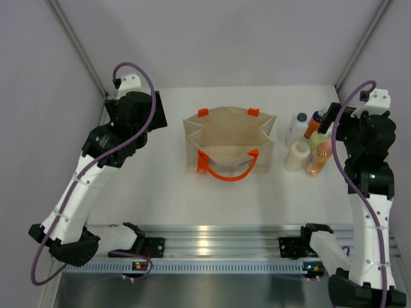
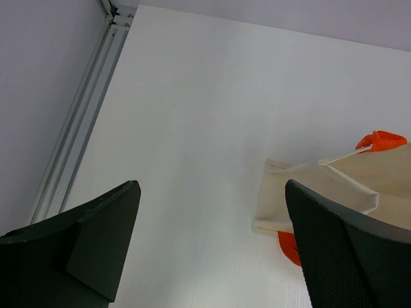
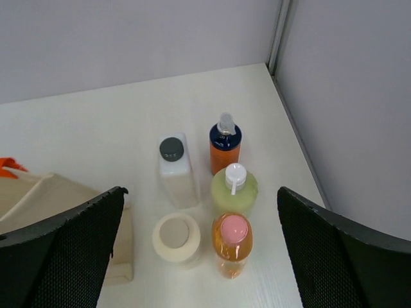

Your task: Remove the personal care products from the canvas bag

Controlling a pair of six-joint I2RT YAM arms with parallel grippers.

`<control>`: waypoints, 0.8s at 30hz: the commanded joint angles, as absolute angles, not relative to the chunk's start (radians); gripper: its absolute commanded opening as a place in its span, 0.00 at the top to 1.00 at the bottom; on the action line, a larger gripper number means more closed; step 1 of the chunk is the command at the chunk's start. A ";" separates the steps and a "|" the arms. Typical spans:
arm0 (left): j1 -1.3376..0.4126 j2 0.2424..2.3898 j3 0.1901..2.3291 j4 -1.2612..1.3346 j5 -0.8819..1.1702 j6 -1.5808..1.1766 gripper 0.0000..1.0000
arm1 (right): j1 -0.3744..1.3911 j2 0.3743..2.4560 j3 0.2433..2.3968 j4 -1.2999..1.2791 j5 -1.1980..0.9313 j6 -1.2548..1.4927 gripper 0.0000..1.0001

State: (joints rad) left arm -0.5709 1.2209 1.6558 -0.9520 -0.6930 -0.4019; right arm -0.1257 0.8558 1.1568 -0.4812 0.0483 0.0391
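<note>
Counting five on the desk [image 1: 160, 192]: one white bottle [image 3: 176, 170], one orange bottle [image 3: 225, 151], one yellow-green bottle [image 3: 234, 189], one amber bottle [image 3: 232, 244], one cream jar [image 3: 176, 239]. Just one canvas bag [image 1: 229, 138], two orange handles [image 1: 228, 173].

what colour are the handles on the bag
Bright orange; the handles show best in the top view.

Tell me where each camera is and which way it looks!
Top camera: above and behind the arms, looking down at the table, the bag and five bottles; the left arm and right arm show.
Left wrist camera: on the left arm, looking down past its open left gripper at the table and the bag's corner.
Right wrist camera: on the right arm, looking down past its open right gripper at the bottles beside the bag.
Shared: all three see the bag.
</note>
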 commanded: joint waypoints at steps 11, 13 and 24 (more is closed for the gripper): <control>-0.568 1.112 1.567 -1.015 -0.747 -0.459 0.01 | -0.063 0.657 1.404 -1.015 0.060 0.072 0.00; -0.568 1.033 1.494 -1.031 -0.762 -0.475 0.01 | -0.060 0.628 1.393 -1.060 0.075 0.072 0.00; -0.568 0.868 1.362 -1.111 -0.801 -0.521 0.01 | -0.055 0.511 1.286 -1.103 0.132 0.045 0.01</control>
State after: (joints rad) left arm -0.5709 0.8764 1.3773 -1.0893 -0.7692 -0.5003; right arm -0.0734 0.5091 1.3003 -1.0668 0.1093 0.0589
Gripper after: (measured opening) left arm 0.985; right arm 0.993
